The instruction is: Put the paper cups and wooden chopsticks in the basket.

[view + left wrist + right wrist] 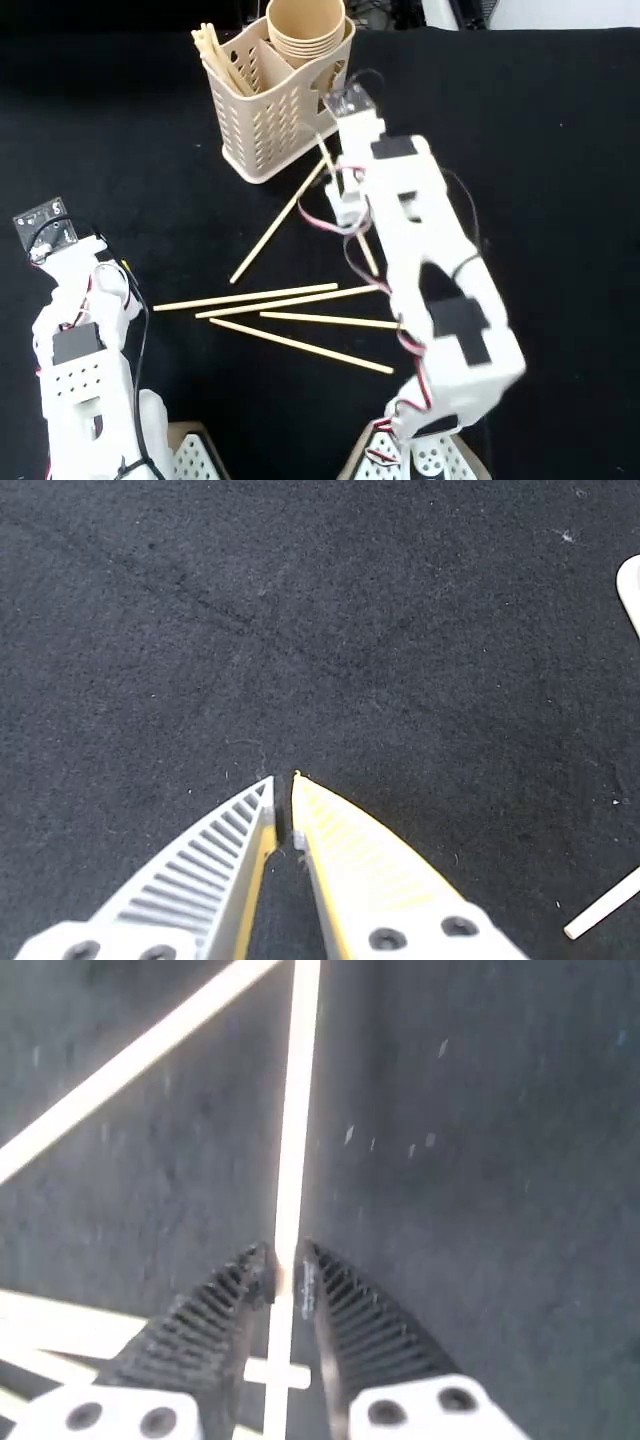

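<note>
High view: paper cups (305, 30) and stowed chopsticks (215, 55) are seen in the basket (260, 130), five loose chopsticks (250, 296) are left on the desk (560, 150), a sixth chopstick (290, 1140) is clamped in the right gripper (285, 1260) near the basket, and the left gripper (283, 785) is held closed and empty.

Basket (265, 125) at back, paper cups (305, 28) and chopsticks (213, 45) inside, loose chopsticks (290, 301) on table (560, 150) in front.
</note>
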`<act>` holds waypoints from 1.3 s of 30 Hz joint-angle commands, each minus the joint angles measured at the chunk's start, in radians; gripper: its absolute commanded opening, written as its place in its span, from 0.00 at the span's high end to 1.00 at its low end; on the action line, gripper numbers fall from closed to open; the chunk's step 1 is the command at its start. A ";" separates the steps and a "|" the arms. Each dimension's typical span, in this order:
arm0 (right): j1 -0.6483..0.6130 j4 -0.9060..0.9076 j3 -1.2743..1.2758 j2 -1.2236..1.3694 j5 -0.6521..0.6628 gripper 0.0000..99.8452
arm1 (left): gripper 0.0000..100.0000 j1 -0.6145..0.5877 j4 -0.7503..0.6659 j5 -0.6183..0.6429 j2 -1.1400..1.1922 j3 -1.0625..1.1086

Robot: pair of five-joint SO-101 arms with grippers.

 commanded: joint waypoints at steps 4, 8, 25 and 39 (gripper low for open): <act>0.032 -0.011 0.179 -0.236 0.226 0.99 | 0.95 -0.007 -0.015 0.005 -0.006 -0.045; 0.074 0.026 0.248 -0.286 0.500 0.99 | 0.95 -0.007 -0.015 0.005 -0.006 -0.045; -0.103 -0.120 0.346 -0.171 1.146 0.98 | 0.95 -0.007 -0.015 0.006 -0.006 -0.045; -0.130 -0.204 0.122 -0.122 0.861 0.91 | 0.95 -0.007 -0.021 0.006 -0.006 -0.045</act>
